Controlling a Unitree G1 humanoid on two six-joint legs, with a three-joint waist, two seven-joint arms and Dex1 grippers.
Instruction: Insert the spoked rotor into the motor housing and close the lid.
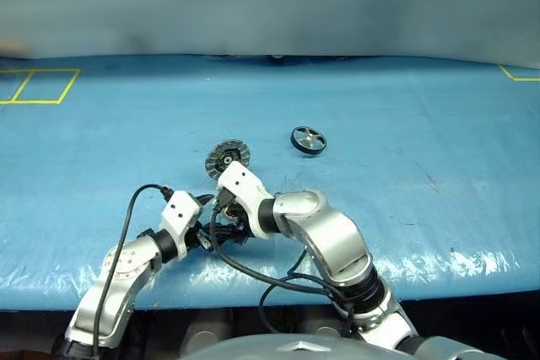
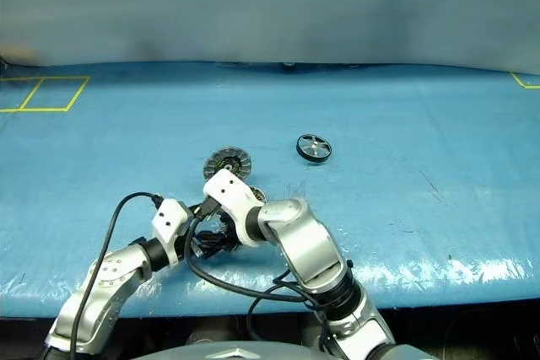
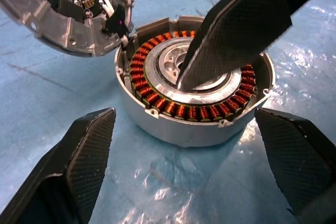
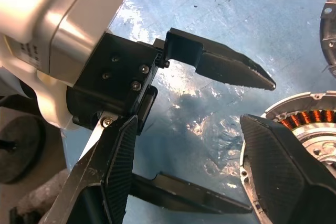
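Rotor not yet fetched; both grippers sat at the housing, holding nothing.

Left gripper (image 3: 184,166) had fingers wide apart, flanking the motor housing (image 3: 173,124) on the near-left of the blue table (image 1: 422,124) (windings exposed, lid (image 1: 229,157) flipped open just beyond). Right gripper (image 4: 210,177) was also apart and empty, one finger reaching over the hub. Spoked rotor (image 1: 309,140) lay flat, well apart to the far right. Best move, I'd say: left steadies the housing, right goes for the rotor's rim, keeps it level, centres it over the hub.

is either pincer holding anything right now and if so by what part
Nothing is held. The left pincer stands open before the housing; the right pincer is open too, one finger over the hub.
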